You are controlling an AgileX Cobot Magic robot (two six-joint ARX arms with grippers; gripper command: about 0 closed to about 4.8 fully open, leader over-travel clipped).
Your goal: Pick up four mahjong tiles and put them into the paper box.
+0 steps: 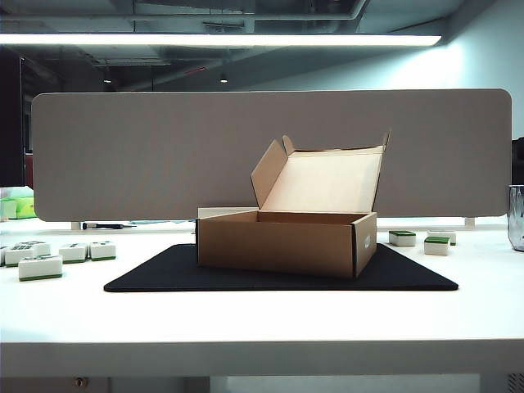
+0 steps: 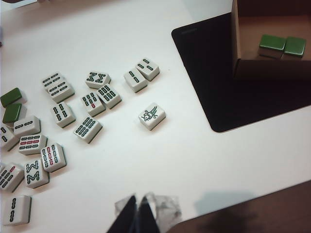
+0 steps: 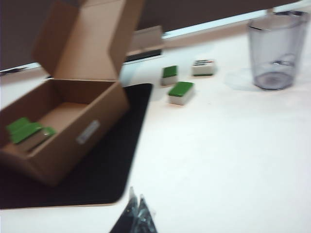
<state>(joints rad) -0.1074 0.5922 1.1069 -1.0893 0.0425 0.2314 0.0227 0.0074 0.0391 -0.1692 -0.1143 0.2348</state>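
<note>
white table, grey partition behind. paper box sits open mid-frame on a black mat, green-backed mahjong tiles inside. left gripper and right gripper are both pinched together, empty; miscounting the boxed tiles is the risk.

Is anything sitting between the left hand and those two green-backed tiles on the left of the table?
Yes, other tiles are. The left hand, shut, hangs over bare table; the green-backed tiles lie at the cluster's far edge, with face-up tiles nearer to it.
</note>
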